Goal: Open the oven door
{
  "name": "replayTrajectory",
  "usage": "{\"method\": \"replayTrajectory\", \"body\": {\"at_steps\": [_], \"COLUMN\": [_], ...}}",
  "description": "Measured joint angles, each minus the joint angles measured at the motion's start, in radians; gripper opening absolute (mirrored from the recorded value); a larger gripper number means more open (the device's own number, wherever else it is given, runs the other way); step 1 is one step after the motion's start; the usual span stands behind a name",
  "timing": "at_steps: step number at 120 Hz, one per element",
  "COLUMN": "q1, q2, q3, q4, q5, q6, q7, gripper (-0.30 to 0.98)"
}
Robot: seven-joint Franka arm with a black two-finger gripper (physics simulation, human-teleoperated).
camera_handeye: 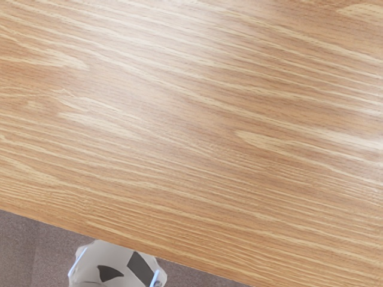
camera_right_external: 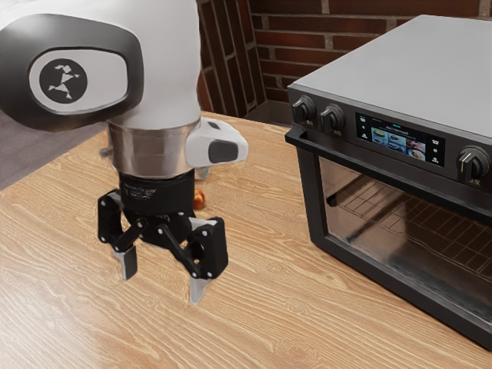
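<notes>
The table is showing streaky wood grain, a soft gloss spreading over its smooth-looking top. The oven is wearing smooth, matt grey metal on top, and its black handle is giving a dull satin look. The window is gleaming like glass, the screen is looking glossy, and the arm is shining like white plastic above a polished metal collar. The brick wall is looking rough, the grey floor coarse and matt.
</notes>
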Motion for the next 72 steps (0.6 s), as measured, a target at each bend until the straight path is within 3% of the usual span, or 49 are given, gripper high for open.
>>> {"method": "replayTrajectory", "body": {"at_steps": [15, 32, 40, 48, 61, 72], "q1": [-0.003, -0.007, 0.012, 0.067, 0.059, 0.046], "q2": [0.001, 0.003, -0.2, -0.31, -0.272, -0.229], "q3": [0.07, 0.104, 0.116, 0.115, 0.114, 0.114], "q4": [-0.002, 0.044, -0.182, -0.338, -0.393, -0.389], "q5": [-0.022, 0.016, 0.004, -0.081, -0.23, -0.254], "q6": [0.123, 0.2, 0.318, 0.462, 0.698, 0.844], "q7": [-0.11, -0.211, -0.246, -0.276, -0.403, -0.497], "gripper": [0.69, 0.69, 0.69, 0.68, 0.69, 0.68]}}
